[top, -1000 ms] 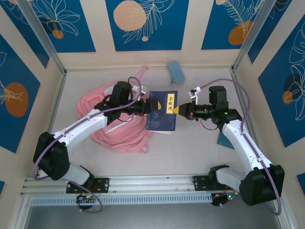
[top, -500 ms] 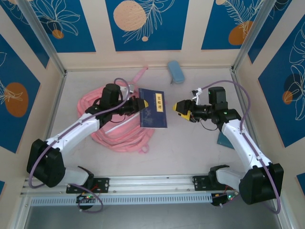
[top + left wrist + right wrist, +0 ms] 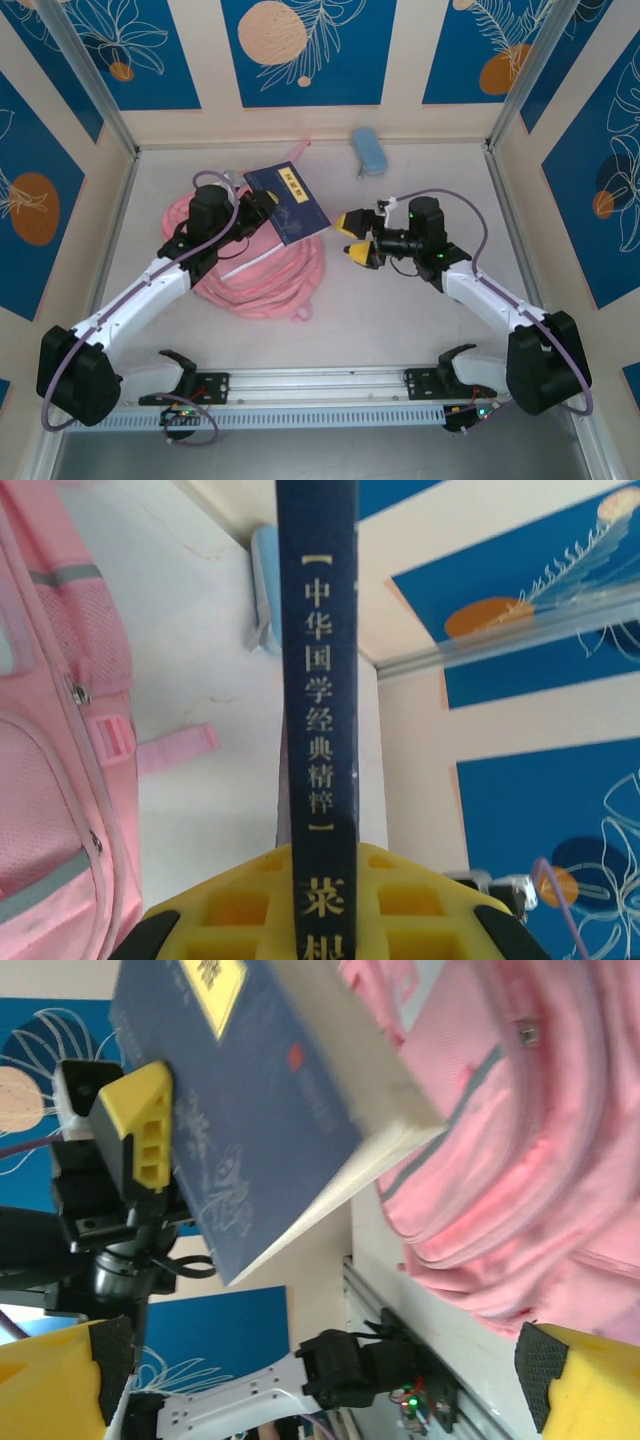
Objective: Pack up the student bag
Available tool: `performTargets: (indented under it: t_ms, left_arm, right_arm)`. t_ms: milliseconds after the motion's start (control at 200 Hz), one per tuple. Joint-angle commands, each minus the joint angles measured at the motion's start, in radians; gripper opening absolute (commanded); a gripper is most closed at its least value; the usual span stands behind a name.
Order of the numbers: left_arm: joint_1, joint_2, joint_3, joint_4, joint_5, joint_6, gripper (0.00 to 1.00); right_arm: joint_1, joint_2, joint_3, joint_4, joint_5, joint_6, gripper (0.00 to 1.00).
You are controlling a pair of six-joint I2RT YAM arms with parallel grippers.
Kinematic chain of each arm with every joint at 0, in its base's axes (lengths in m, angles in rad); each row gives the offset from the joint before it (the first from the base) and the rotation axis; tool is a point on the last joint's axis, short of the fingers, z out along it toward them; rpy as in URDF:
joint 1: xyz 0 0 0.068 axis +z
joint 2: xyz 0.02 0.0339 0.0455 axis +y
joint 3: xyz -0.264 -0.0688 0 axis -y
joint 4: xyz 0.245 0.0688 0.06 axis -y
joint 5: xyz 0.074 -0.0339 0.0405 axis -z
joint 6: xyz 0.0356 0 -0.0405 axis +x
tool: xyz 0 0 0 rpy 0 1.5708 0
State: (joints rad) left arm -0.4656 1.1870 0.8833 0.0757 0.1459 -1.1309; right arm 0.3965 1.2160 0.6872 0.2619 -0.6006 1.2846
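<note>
**Book held over the student bag**

The left fingers [image 3: 430,908] are clamped on one end of a dark blue book [image 3: 288,203], holding it over the far part of the student bag [image 3: 250,278] — the pink bag lies slumped on the bench [image 3: 400,310], left of centre. The right fingers [image 3: 350,221] stand spread wide, gripping nothing, just right of the book. A light-blue pencil case [image 3: 369,150] lies near the back wall.

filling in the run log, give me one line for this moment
left gripper: shut on book | book: held over student bag edge | right gripper: open, off book
</note>
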Motion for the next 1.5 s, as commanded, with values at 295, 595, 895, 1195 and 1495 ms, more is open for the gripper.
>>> performTargets:
  t_ms: [295,595,895,1195,1495]
  left_arm:
    - [0.007,0.038,0.0,0.231,-0.03,-0.215,0.0]
    - [0.007,0.039,-0.008,0.247,-0.032,-0.25,0.0]
    - [0.007,0.026,-0.02,0.235,-0.052,-0.25,0.0]
    - [0.007,0.006,-0.026,0.162,-0.071,-0.218,0.0]
    - [0.007,0.005,0.008,-0.063,-0.012,-0.054,0.63]
  right_arm:
    - [0.135,0.162,0.044,0.474,0.18,0.325,0.99]
    - [0.174,0.318,0.14,0.596,0.226,0.424,0.98]
    - [0.18,0.346,0.116,0.66,0.292,0.503,0.69]
    - [0.184,0.333,0.11,0.657,0.307,0.487,0.29]
    - [0.18,0.169,0.129,0.332,0.373,0.246,0.0]
